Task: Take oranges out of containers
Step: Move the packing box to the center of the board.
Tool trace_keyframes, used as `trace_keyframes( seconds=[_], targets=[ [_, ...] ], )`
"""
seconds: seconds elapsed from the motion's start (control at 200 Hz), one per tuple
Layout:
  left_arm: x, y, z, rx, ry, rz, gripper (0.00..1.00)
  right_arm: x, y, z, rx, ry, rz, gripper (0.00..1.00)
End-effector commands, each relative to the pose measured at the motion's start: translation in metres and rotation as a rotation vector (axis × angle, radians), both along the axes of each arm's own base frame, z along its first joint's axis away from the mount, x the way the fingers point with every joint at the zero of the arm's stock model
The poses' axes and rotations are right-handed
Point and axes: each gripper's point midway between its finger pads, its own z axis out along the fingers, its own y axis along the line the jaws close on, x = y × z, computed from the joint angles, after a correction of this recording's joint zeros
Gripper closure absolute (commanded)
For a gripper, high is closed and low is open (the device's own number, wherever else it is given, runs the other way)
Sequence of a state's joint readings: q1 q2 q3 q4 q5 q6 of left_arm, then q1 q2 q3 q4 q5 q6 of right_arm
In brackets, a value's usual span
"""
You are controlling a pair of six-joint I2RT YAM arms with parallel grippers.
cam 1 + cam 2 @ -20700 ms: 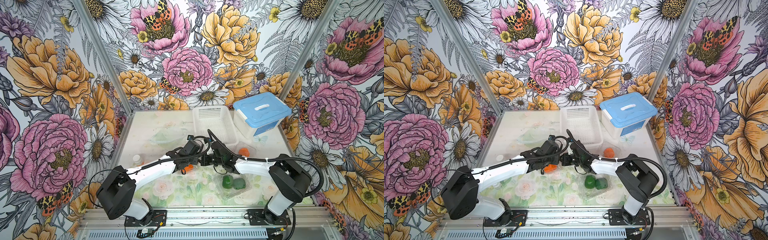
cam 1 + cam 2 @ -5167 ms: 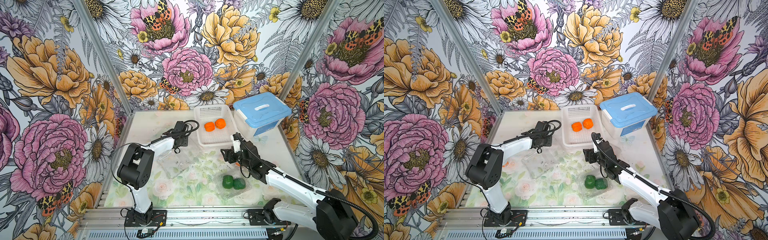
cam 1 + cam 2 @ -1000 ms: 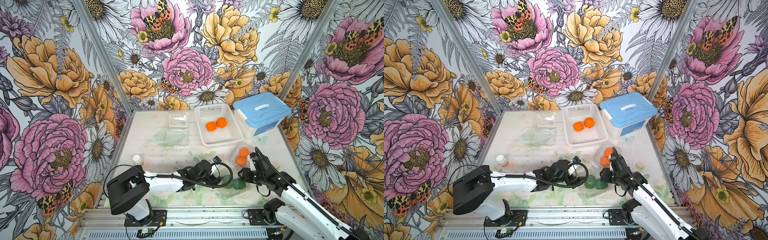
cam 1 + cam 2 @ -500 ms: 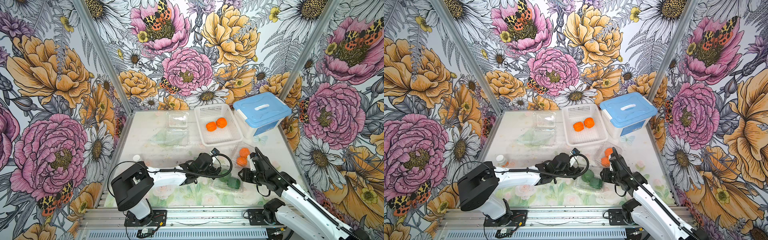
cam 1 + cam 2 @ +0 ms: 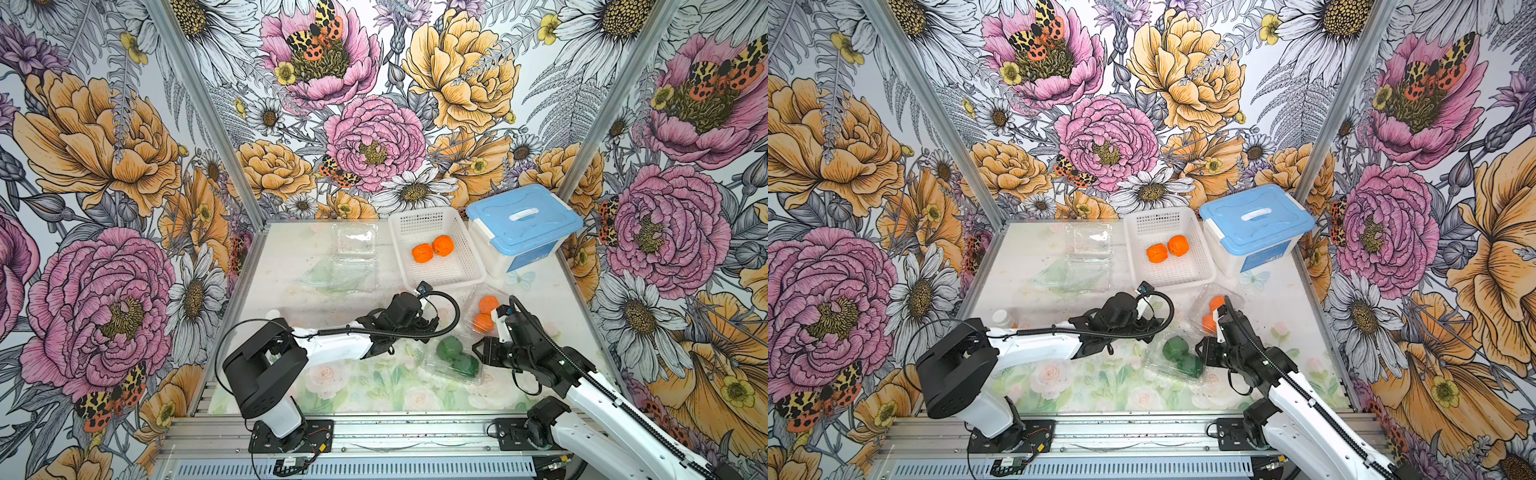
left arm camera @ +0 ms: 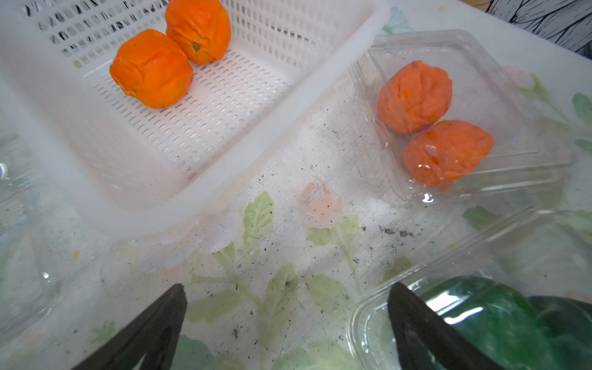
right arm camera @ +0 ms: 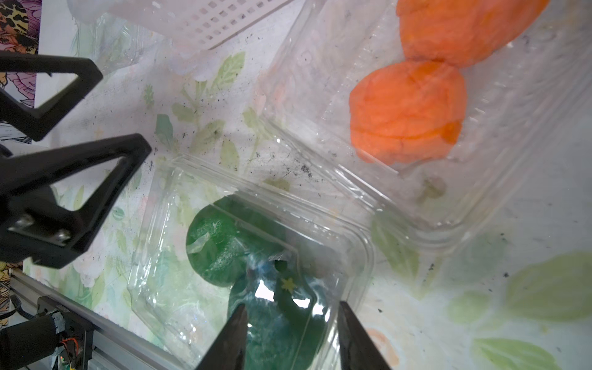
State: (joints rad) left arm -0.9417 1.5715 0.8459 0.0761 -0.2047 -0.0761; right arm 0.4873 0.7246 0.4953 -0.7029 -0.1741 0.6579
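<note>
Flower-print surface (image 5: 365,386), speckled with dark grit (image 6: 394,232), floral walls (image 5: 374,137) on three sides. Nearest me: right pincer (image 7: 291,317) half-closed astride the near box (image 7: 160,256), two green oranges (image 7: 217,243) inside; whether it grips I cannot tell. Left pincer (image 6: 286,288) wide, empty, just beside. Behind: second box (image 6: 499,96), two bright oranges (image 6: 416,96) inside. Farthest: basket (image 5: 419,216), two loose oranges (image 5: 442,246). Risk: thin plastic buckles or skids when squeezed.

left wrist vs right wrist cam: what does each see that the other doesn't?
Left wrist only: the two basket oranges.
Right wrist only: the right gripper straddling one end of the green box, plus the rail.
Both: the left gripper, open; the box of oranges; the green box; part of the basket.
</note>
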Motion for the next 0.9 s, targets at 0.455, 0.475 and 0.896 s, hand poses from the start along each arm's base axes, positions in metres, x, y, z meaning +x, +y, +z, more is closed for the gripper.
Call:
trace_keyframes(
  seconds=[0.455, 0.475, 0.896],
  targets=[
    [-0.060, 0.123, 0.016, -0.185, 0.035, 0.309, 0.01, 0.017, 0.033, 0.011, 0.078, -0.045, 0.000, 0.59],
    [-0.061, 0.127, 0.017, -0.191, 0.031, 0.315, 0.01, 0.017, 0.034, 0.011, 0.077, -0.048, 0.002, 0.60],
    [-0.075, 0.143, 0.024, -0.284, 0.079, 0.267, 0.01, 0.042, 0.062, 0.028, 0.041, -0.101, 0.023, 0.61]
  ],
)
